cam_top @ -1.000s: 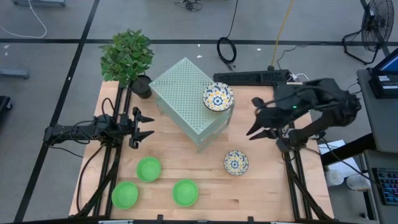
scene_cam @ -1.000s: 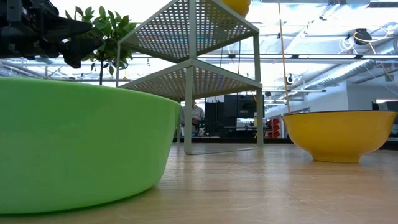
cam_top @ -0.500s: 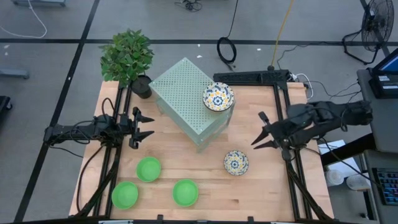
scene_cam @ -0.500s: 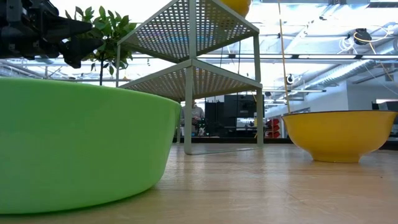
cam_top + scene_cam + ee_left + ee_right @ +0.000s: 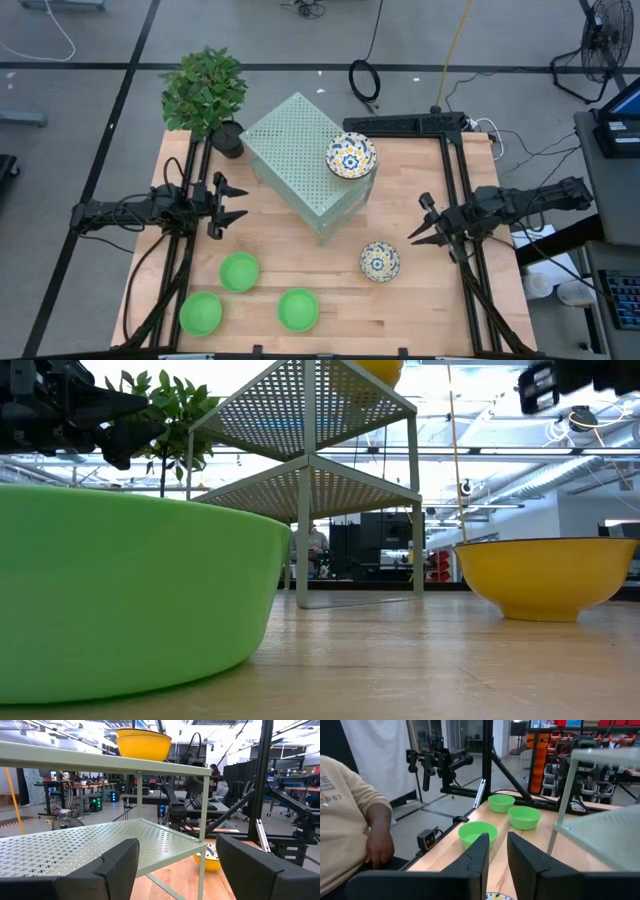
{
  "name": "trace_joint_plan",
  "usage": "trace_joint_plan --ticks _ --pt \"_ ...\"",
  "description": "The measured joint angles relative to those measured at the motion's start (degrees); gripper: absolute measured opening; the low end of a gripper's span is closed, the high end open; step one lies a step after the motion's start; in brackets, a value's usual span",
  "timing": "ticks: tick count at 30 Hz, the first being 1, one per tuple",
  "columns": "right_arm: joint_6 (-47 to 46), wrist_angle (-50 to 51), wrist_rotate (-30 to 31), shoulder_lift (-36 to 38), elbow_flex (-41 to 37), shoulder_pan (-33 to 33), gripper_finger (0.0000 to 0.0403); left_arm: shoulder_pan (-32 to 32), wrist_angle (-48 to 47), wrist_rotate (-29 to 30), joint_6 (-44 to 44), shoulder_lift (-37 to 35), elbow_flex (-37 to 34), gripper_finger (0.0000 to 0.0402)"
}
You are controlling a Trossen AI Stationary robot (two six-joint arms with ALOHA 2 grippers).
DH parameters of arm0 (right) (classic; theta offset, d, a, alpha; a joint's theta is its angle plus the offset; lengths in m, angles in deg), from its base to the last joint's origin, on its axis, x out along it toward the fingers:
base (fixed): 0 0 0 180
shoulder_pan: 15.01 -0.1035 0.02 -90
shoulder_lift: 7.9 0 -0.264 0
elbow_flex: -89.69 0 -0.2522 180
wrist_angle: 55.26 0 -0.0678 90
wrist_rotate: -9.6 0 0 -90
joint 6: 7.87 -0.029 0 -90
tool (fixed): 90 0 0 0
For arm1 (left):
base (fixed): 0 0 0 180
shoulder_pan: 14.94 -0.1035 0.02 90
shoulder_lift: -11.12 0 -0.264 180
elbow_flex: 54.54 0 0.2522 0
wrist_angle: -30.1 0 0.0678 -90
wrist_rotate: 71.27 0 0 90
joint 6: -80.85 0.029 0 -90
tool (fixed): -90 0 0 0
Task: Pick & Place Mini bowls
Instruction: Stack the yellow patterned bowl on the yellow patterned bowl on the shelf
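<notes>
Six bowls: I count three green [image 5: 239, 271], three floral.
Floral one and two: stacked on the box [image 5: 300, 160], at its right corner [image 5: 351, 156].
Floral three [image 5: 380, 261]: on the table [image 5: 300, 250], right of the box.
Left gripper [image 5: 232, 204]: spread, left of the box.
Right gripper [image 5: 420, 222]: narrow gap, empty, right of the box.
Writing: chest print in right wrist view, partly readable, ending in "87".

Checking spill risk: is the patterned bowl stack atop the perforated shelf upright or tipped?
Upright. The patterned bowl stack shows its full round floral inside from above, sitting level on the pale green shelf.
</notes>
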Motion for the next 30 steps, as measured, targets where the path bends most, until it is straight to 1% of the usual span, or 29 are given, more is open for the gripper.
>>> trace_joint_plan --ticks 3,5,9,13,17,20,25,30 --pt "-0.5 -6.9 0.4 0.2 -5.4 0.0 0.0055 0.0 0.0 0.0 0.0 0.0 0.0 0.0269" --pt "-2.3 -10.7 2.0 -0.5 -7.5 0.0 0.0058 0.0 0.0 0.0 0.0 0.0 0.0 0.0269" --pt "-3.5 -8.9 5.5 -3.0 -8.0 0.0 0.0077 0.0 0.0 0.0 0.0 0.0 0.0 0.0269" --pt "-4.2 -8.7 9.3 -8.1 -7.5 -0.6 0.0121 0.0 0.0 0.0 0.0 0.0 0.0 0.0269" --pt "-6.5 -6.6 10.8 -15.6 -3.6 -2.7 0.0169 0.0 0.0 0.0 0.0 0.0 0.0 0.0269" --pt "-6.3 -1.3 12.6 -22.4 0.6 -5.2 0.0186 0.0 0.0 0.0 0.0 0.0 0.0 0.0269" --pt "-7.1 7.0 20.0 -33.4 7.4 -8.9 0.0180 0.0 0.0 0.0 0.0 0.0 0.0 0.0269" --pt "-10.0 15.1 25.5 -42.5 12.9 -9.7 0.0159 0.0 0.0 0.0 0.0 0.0 0.0 0.0269"
